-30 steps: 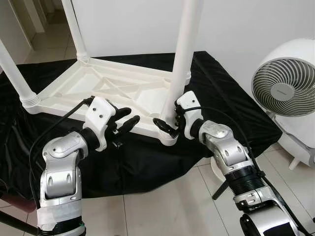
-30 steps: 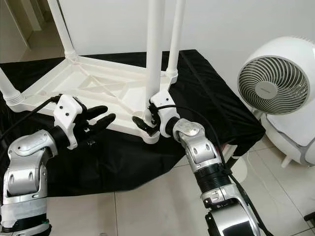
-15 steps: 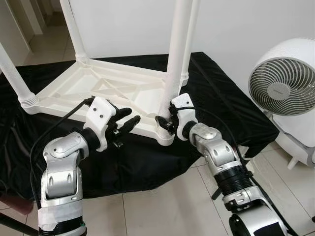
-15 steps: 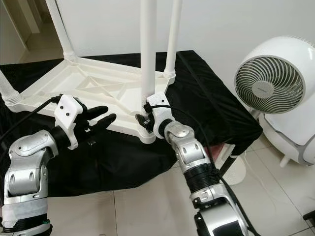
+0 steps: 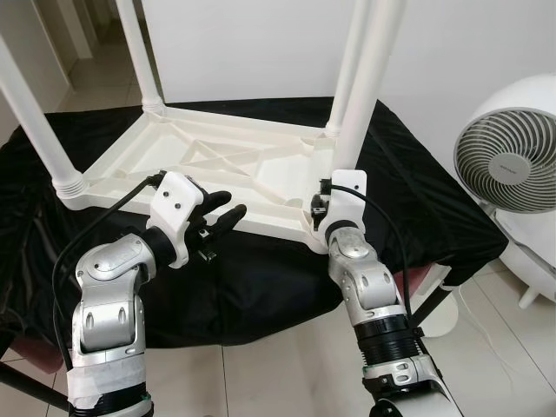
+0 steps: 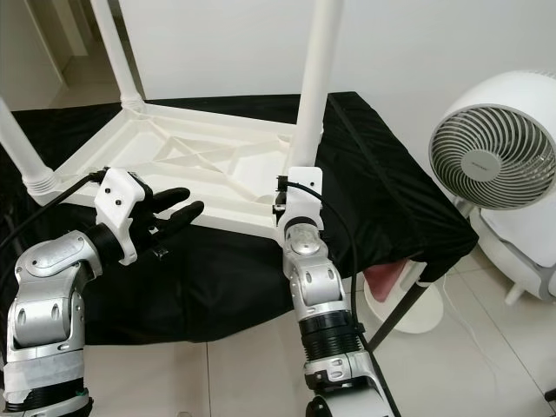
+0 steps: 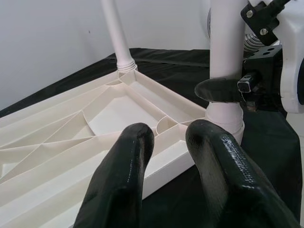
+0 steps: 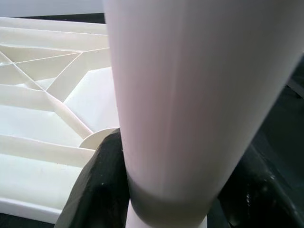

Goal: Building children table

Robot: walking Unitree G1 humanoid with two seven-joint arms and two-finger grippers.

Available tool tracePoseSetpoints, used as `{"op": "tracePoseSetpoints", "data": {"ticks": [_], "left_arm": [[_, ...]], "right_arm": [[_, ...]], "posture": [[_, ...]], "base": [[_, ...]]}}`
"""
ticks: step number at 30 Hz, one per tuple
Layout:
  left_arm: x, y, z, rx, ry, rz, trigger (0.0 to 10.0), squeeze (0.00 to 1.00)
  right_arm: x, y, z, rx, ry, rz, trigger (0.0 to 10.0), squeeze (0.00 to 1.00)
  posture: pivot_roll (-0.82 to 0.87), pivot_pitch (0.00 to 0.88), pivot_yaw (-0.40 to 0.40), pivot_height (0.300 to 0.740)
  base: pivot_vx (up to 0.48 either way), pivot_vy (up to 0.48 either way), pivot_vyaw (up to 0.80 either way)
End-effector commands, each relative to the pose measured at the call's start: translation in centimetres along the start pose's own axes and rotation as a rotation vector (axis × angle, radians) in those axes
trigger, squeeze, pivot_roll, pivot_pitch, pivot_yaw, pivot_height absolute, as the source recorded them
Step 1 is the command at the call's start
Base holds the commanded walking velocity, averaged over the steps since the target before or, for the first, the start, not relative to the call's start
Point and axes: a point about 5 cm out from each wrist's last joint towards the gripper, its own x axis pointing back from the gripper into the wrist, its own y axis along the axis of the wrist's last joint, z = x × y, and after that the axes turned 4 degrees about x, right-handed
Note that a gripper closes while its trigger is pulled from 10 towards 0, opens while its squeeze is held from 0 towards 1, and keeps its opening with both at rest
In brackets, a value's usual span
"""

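A white plastic children's table point(image 5: 200, 161) lies upside down on a black cloth point(image 5: 261, 278), with legs standing up from its corners. My right gripper point(image 5: 320, 207) is shut on the base of the near right leg point(image 5: 369, 78). In the right wrist view its black fingers point(image 8: 97, 190) sit on either side of that leg point(image 8: 185, 95). My left gripper point(image 5: 228, 207) is open and holds nothing. It hovers just in front of the table's near edge, to the left of that leg. In the left wrist view its fingers point(image 7: 123, 180) point at the leg point(image 7: 227, 42).
A white round fan point(image 5: 512, 165) stands on the tiled floor to the right. The black cloth hangs over the front and right edges of the support. Other legs rise at the near left point(image 5: 35, 113), far left point(image 5: 139, 52) and far right point(image 5: 352, 61).
The view has shifted. My right forearm has swung left, and its wrist has turned around the leg's base while staying on it. The left gripper has kept its place.
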Motion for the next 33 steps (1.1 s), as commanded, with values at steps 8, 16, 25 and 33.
{"op": "tracePoseSetpoints", "data": {"ticks": [8,16,25,33], "left_arm": [[0.1,0.0,1.2,0.034,0.23,-0.008,10.0,0.0],[-0.3,0.1,-1.2,0.08,-0.13,0.028,10.0,0.0],[-0.9,-0.4,-2.4,0.058,-0.309,0.087,10.0,0.0],[-1.0,-0.8,-2.1,0.043,-0.336,0.125,10.0,0.0]], "right_arm": [[0.7,0.1,1.5,0.077,0.255,-0.087,10.0,1.0],[0.8,1.2,0.4,0.151,0.368,-0.159,10.0,0.0],[0.6,2.2,-1.3,0.323,0.569,-0.215,10.0,0.0],[-0.4,0.8,-2.0,0.344,0.658,-0.085,10.0,0.0]], "posture": [[-0.05,0.057,0.036,0.74],[-0.05,0.058,0.029,0.74],[-0.07,0.067,0.046,0.74],[-0.06,0.072,0.043,0.74]], "base": [[0.0,0.0,0.0],[0.0,0.0,0.0],[0.0,0.0,0.0],[0.0,0.0,0.0]]}}
